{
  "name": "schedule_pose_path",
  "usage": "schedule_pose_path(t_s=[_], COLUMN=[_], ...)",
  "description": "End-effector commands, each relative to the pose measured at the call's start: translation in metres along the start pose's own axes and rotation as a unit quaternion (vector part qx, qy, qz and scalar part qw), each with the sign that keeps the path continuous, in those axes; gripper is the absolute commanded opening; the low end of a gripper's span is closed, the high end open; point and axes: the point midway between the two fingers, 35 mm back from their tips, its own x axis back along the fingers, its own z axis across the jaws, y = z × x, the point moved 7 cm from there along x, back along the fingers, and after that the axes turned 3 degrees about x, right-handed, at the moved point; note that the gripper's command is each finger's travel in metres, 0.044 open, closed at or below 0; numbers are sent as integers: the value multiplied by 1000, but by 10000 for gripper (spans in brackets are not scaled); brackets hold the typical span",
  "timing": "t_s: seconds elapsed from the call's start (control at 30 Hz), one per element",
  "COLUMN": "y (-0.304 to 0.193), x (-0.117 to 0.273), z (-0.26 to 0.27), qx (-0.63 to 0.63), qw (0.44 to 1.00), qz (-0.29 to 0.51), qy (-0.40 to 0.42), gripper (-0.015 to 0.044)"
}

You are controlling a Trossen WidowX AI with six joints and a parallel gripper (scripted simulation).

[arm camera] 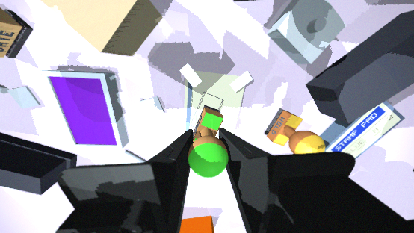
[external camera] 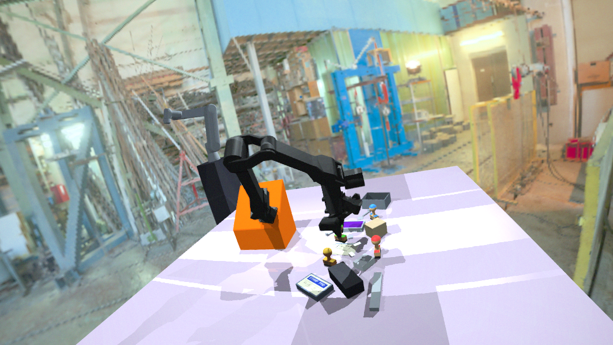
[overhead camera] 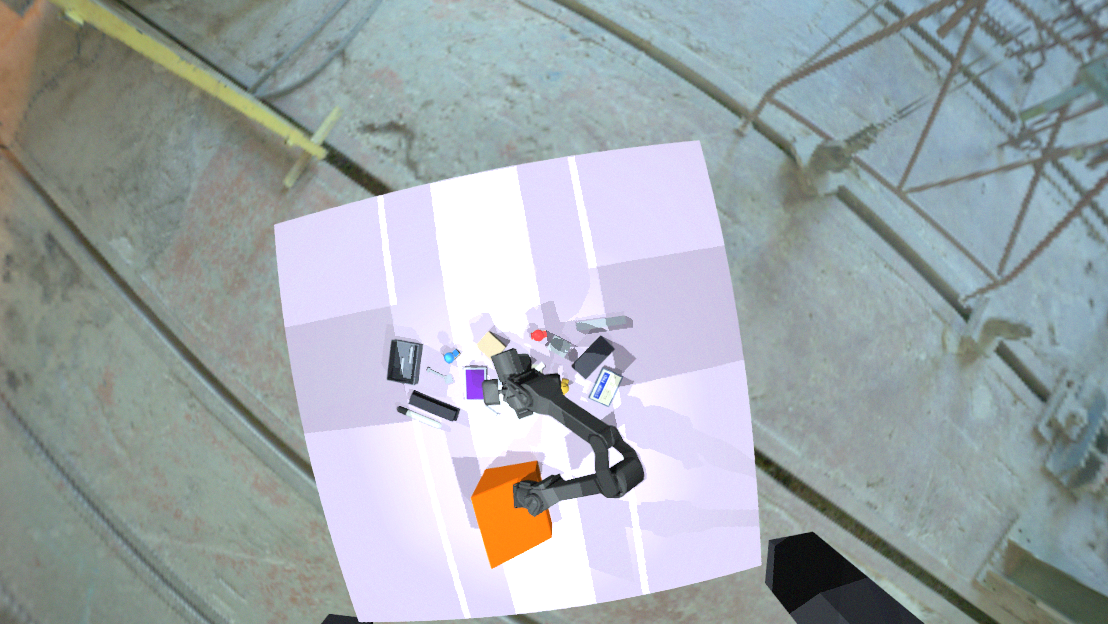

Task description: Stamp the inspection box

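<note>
My gripper [arm camera: 205, 133] [external camera: 339, 231] is shut on the green-knobbed stamp [arm camera: 208, 160] [external camera: 341, 239], which is upright. The stamp is over the pale card [arm camera: 232, 101], seemingly just above it; its lettering is hidden. The inspection box [arm camera: 214, 96] shows as a thin outline beyond and left of the stamp block. Its visible far end looks blank; the block hides the rest. Two white tabs lie on the card's far corners. The open purple ink pad [arm camera: 84, 112] [overhead camera: 475, 383] [external camera: 353, 224] lies left of the card in the wrist view.
A yellow HOLD stamp [arm camera: 277, 128] [external camera: 328, 257] stands right of the card, near a closed STAMP PAD tin [arm camera: 359, 128] [external camera: 314, 286] and black block [external camera: 345, 279]. Red [external camera: 375, 246] and blue [external camera: 372, 209] stamps, a tan block [external camera: 375, 228] and a grey tray [external camera: 377, 202] stand farther out.
</note>
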Motion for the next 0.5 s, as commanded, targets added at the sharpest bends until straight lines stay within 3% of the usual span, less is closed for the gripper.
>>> schedule_pose_path(t_s=[0.0,0.47], y=[3,2], x=[10,33], z=[-1,-1], qx=[-6,-6], qw=[1000,1000], qz=[-6,-6], qy=[4,3], gripper=[0,0])
